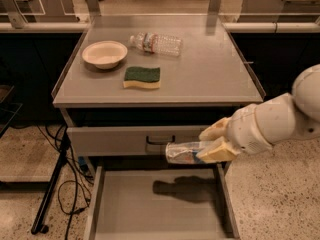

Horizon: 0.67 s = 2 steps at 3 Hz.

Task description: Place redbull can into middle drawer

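Observation:
My gripper (211, 142) is at the right, in front of the cabinet, shut on the redbull can (183, 152). The slim silver can with blue patches lies sideways in the fingers (216, 151), pointing left. It hangs above the open middle drawer (100, 204), a wide shallow grey drawer pulled out at the bottom, over its right rear part. The can's shadow falls on the drawer floor (190, 190). The can does not touch the drawer.
A closed drawer with a grey front and dark handle (160, 140) sits just behind the can. On the tabletop (215, 74) lie a white bowl (104, 54), a green and yellow sponge (142, 77) and a clear water bottle (156, 43). Cables and a stand leg (50, 194) are at the left.

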Tool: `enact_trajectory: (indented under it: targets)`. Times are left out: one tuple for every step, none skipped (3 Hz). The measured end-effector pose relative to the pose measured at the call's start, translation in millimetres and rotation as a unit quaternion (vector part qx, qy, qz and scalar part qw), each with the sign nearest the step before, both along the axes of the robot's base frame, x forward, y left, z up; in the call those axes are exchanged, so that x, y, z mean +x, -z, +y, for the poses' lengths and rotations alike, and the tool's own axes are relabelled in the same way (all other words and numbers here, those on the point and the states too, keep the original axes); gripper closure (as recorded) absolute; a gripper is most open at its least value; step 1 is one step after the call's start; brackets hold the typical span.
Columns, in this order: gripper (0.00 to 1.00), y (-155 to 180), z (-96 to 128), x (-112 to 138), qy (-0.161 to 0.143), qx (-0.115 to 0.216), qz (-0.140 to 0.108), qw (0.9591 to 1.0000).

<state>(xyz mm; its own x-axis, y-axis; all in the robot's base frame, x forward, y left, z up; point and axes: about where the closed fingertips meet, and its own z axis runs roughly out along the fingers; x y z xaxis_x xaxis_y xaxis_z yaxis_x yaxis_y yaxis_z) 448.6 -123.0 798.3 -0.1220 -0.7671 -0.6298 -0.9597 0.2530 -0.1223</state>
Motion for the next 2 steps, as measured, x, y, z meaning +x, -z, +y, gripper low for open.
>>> enact_trajectory:
  targets:
    - [1.00,40,45,-17,-0.031,0.025,0.032,0.9987]
    - [1.00,69,60,-25,-0.032,0.038,0.031,0.9983]
